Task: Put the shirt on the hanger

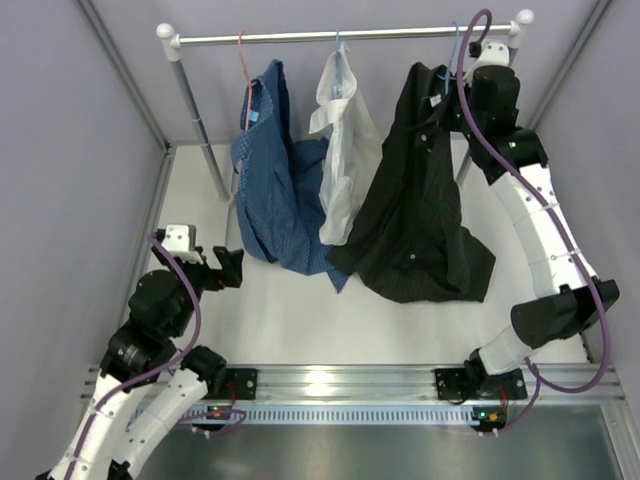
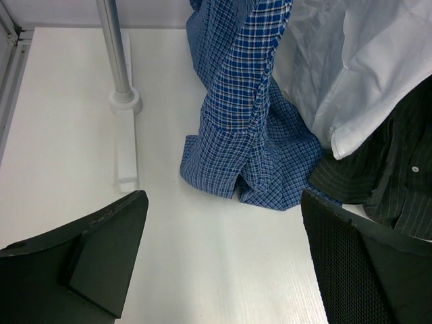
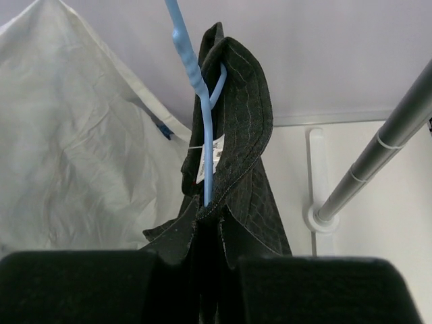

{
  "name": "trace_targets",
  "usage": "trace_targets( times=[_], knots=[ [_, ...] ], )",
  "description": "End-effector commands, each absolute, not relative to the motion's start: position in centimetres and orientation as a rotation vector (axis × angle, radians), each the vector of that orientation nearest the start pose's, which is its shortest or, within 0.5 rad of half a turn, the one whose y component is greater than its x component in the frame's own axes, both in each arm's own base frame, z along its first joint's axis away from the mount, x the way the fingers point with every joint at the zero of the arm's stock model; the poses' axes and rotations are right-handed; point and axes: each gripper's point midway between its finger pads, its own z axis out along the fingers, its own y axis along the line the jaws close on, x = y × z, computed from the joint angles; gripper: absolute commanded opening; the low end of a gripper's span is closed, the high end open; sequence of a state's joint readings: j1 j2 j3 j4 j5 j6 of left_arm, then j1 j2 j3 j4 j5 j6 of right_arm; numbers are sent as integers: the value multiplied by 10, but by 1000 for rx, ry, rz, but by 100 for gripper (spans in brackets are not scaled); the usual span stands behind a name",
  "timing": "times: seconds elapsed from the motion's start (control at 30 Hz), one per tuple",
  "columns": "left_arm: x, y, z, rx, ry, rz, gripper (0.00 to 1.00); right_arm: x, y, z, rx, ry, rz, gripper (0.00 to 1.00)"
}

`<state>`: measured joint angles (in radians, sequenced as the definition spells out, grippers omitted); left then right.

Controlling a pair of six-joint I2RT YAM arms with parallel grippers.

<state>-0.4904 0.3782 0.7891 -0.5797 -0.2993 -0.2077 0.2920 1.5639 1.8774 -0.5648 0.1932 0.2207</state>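
Observation:
The black pinstriped shirt hangs from the rail at the right, its hem spread on the table. In the right wrist view its collar wraps the thin light-blue hanger, whose hook rises out of the frame top. The hook shows at the rail in the top view. My right gripper is shut on the shirt's collar fabric, with the hanger wire running down between the fingertips. My left gripper is open and empty, high over the table at the left. The shirt's hem shows at the right of the left wrist view.
A clothes rail spans the back on two poles. A blue patterned shirt hangs on a red-orange hanger. A white shirt hangs between it and the black one.

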Motion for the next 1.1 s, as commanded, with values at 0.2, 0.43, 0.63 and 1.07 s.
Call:
trace_targets(
  times=[0.2, 0.43, 0.63, 1.07],
  knots=[
    [212, -55, 293, -22, 1692, -247, 98, 466, 120, 418, 100, 1719, 235, 0],
    [216, -42, 290, -85, 1698, -192, 98, 456, 120, 430, 94, 1691, 256, 41],
    [224, -21, 287, -194, 1711, -116, 98, 431, 111, 445, 73, 1655, 244, 67],
    [228, 17, 276, -396, 1729, 38, 98, 309, 36, 378, 132, 1764, 9, 99]
  ],
)
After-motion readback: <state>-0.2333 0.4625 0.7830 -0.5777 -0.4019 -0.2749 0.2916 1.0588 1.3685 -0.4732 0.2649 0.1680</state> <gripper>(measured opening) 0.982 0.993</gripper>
